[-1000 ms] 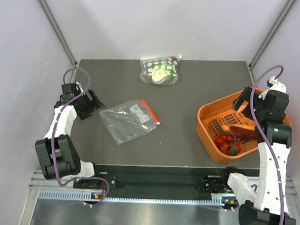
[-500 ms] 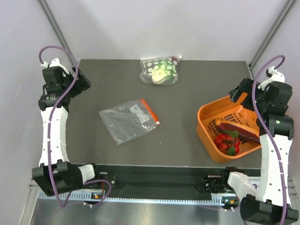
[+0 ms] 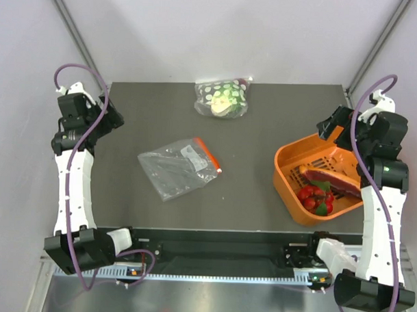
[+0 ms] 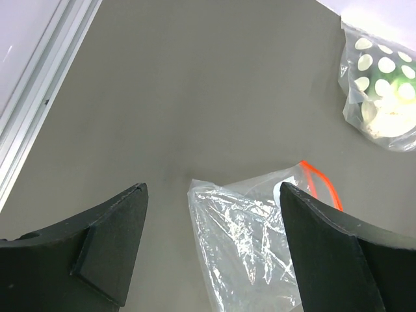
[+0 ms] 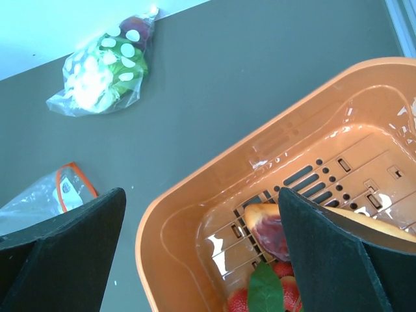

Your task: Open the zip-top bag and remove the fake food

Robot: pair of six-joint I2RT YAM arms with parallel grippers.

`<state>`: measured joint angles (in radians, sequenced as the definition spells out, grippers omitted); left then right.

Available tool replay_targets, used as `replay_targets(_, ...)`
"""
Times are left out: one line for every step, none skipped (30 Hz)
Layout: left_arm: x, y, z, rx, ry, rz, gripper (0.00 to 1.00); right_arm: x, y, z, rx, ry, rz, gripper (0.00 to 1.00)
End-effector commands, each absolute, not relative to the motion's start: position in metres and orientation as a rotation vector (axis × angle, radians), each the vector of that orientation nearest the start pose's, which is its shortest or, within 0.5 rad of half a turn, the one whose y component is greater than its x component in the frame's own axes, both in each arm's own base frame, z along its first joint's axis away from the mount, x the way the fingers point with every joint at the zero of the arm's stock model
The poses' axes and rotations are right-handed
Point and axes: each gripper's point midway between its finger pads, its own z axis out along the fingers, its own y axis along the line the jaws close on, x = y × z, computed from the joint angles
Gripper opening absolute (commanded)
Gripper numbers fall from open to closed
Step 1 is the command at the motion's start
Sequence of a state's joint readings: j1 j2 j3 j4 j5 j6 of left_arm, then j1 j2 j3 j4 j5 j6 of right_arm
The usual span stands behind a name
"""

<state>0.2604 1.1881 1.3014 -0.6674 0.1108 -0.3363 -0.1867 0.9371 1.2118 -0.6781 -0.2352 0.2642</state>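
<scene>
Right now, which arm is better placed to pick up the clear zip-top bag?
Left. The clear plastic zip-top bag lies left of centre, in view between the left arm's open jaws; the right arm hangs at the orange plastic basket.

To my right an orange slotted basket (image 3: 283, 178) sits on the dark grey table (image 3: 264, 120), close to its right edge. Well apart from it, at the middle of the far edge, lies a clear bag of green-and-white spotted things (image 3: 223, 98).
</scene>
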Motion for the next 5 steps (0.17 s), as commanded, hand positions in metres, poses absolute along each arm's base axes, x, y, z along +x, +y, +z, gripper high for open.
replay_targets(0.3400, 0.0577, 0.3114, -0.507, 1.981, -0.145, 0.86, 0.2997, -0.0050, 0.3519, 0.249, 1.853, 0.277, 1.00)
replay_targets(0.3393, 0.0581, 0.3129, -0.499, 1.978, -0.140, 0.86, 0.3002, -0.0049, 0.3525, 0.246, 1.851, 0.277, 1.00)
replay_targets(0.3389, 0.0587, 0.3151, -0.501, 1.973, -0.137, 0.86, 0.3004, -0.0045, 0.3528, 0.242, 1.852, 0.279, 1.00)
replay_targets(0.3386, 0.0587, 0.3172, -0.500, 1.968, -0.134, 0.86, 0.3018, -0.0049, 0.3528, 0.241, 1.852, 0.278, 1.00)
replay_targets(0.3376, 0.0598, 0.3207, -0.503, 1.960, -0.126, 0.87, 0.3017, -0.0044, 0.3541, 0.235, 1.849, 0.278, 1.00)
